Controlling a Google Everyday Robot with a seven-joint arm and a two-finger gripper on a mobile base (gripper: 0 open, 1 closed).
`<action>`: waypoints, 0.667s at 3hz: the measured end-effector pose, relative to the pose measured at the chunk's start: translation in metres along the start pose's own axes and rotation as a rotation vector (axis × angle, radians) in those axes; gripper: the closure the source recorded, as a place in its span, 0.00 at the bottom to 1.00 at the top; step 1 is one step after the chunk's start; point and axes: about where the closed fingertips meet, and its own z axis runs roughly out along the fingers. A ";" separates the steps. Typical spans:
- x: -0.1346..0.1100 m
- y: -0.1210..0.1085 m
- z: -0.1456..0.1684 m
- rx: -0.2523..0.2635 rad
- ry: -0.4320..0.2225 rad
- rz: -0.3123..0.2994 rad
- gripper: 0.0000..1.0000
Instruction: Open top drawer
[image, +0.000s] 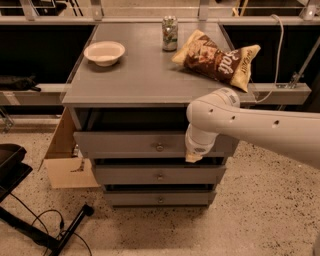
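The grey tabletop (145, 82) caps a chest of three drawers; the top drawer (125, 144) sits directly under the tabletop's front edge, its face wider and taller than the two below, with a dark gap showing above it and a small round knob (159, 147) mid-front; the white arm (250, 125) reaches in from the right, below the tabletop's front right corner, and bends down; its hand (193, 157) hangs in front of the right part of the top drawer's face, right of the knob and apart from it; whether the hand is apart or together cannot be told; a white bowl (104, 52) sits near the back left corner; a can (170, 33) stands at the back edge; a chip bag (217, 59) lies toward the back right corner, overhanging the right edge; a cardboard box (67, 165) rests on the floor below the left edge
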 end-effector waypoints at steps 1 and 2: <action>0.000 0.000 -0.002 0.000 0.000 0.000 0.85; 0.001 0.000 -0.009 -0.004 0.011 -0.014 1.00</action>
